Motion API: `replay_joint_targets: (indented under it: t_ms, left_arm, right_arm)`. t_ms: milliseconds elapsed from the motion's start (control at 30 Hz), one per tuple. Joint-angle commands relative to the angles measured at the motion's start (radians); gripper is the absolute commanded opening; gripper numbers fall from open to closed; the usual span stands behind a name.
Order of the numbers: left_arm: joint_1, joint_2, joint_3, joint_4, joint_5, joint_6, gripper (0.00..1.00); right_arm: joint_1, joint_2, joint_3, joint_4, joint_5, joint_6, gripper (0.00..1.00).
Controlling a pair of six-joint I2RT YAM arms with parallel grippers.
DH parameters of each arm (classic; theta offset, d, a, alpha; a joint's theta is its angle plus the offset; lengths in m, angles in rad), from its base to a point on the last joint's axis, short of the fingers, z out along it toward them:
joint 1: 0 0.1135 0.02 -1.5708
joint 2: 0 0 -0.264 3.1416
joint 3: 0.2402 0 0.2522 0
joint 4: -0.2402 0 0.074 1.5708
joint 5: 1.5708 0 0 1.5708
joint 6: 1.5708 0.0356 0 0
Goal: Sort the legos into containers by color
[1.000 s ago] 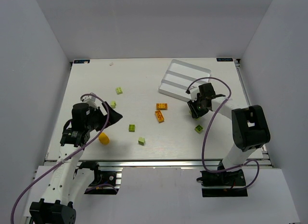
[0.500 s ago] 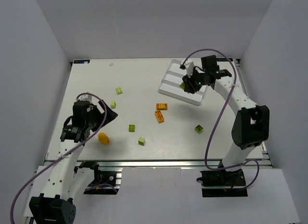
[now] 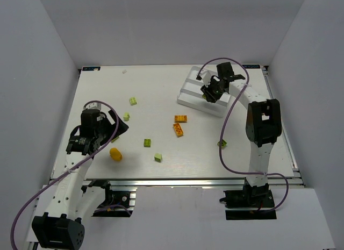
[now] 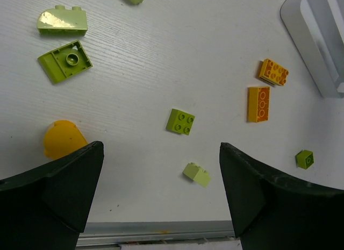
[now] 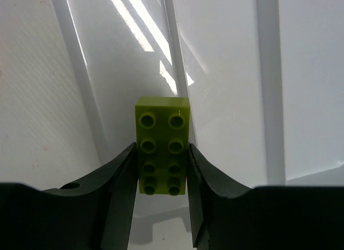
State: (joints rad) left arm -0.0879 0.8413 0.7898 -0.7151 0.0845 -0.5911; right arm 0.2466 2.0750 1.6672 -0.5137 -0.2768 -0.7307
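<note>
Now R jaws tight on lime lego point(image 5: 163, 145) over tray point(image 5: 226, 72); L jaws apart, loose legos point(image 4: 180, 121) below.

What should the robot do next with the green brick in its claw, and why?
Probably open the right claw and let go. It pinches the lime-green brick above the white tray, so the brick should drop into one of the tray's long compartments.
</note>
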Motion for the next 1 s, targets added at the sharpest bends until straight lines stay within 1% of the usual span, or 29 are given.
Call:
replay_joint_targets:
  t_ms: [0,67,200,267,367,400,467,500,600,700,800,867,900,933,967]
  left_arm:
    - [0.004,-0.005,0.019,-0.014,-0.014,0.010,0.98]
    - [0.004,-0.005,0.012,-0.009,-0.009,0.008,0.98]
    - [-0.007,0.013,0.019,-0.010,-0.017,0.017,0.98]
    - [-0.007,0.034,0.026,-0.015,-0.028,0.033,0.98]
    - [-0.007,0.071,0.045,-0.029,-0.041,0.060,0.98]
    - [-0.007,0.082,0.049,-0.032,-0.048,0.066,0.98]
    - [-0.007,0.108,0.055,-0.029,-0.049,0.083,0.98]
    - [-0.007,0.117,0.055,-0.021,-0.052,0.088,0.98]
    - [-0.007,0.148,0.057,-0.015,-0.060,0.100,0.98]
    - [-0.007,0.173,0.058,-0.009,-0.061,0.103,0.97]
    - [-0.007,0.186,0.055,-0.004,-0.061,0.106,0.97]
    - [-0.007,0.194,0.054,-0.006,-0.071,0.105,0.94]
    - [-0.007,0.200,0.054,-0.010,-0.069,0.105,0.93]
    - [0.002,0.211,0.052,-0.012,-0.069,0.105,0.91]
    - [0.002,0.214,0.051,-0.014,-0.069,0.105,0.89]
  right_arm:
    - [-0.006,-0.030,0.046,0.032,0.007,-0.024,0.00]
    - [-0.007,-0.030,0.034,0.035,0.008,-0.033,0.02]
    - [-0.013,-0.026,0.029,0.020,-0.005,-0.050,0.13]
    - [-0.012,-0.023,0.032,-0.011,-0.033,-0.062,0.16]
    - [-0.010,-0.029,0.017,-0.023,-0.050,-0.078,0.25]
    - [-0.010,-0.027,0.014,-0.029,-0.053,-0.079,0.32]
    - [-0.013,-0.027,0.011,-0.035,-0.050,-0.082,0.41]
    - [-0.012,-0.027,0.009,-0.037,-0.048,-0.082,0.48]
    - [-0.018,-0.029,0.014,-0.034,-0.032,-0.070,0.55]
    - [-0.024,-0.045,0.017,-0.025,-0.029,-0.049,0.58]
    - [-0.036,-0.075,0.019,-0.022,-0.028,-0.027,0.58]
    - [-0.043,-0.101,0.023,-0.042,-0.054,-0.006,0.57]
    - [-0.058,-0.137,0.022,-0.060,-0.077,-0.004,0.54]
    - [-0.066,-0.157,0.017,-0.086,-0.169,-0.015,0.52]
    - [-0.073,-0.179,0.009,-0.197,-0.238,-0.048,0.50]
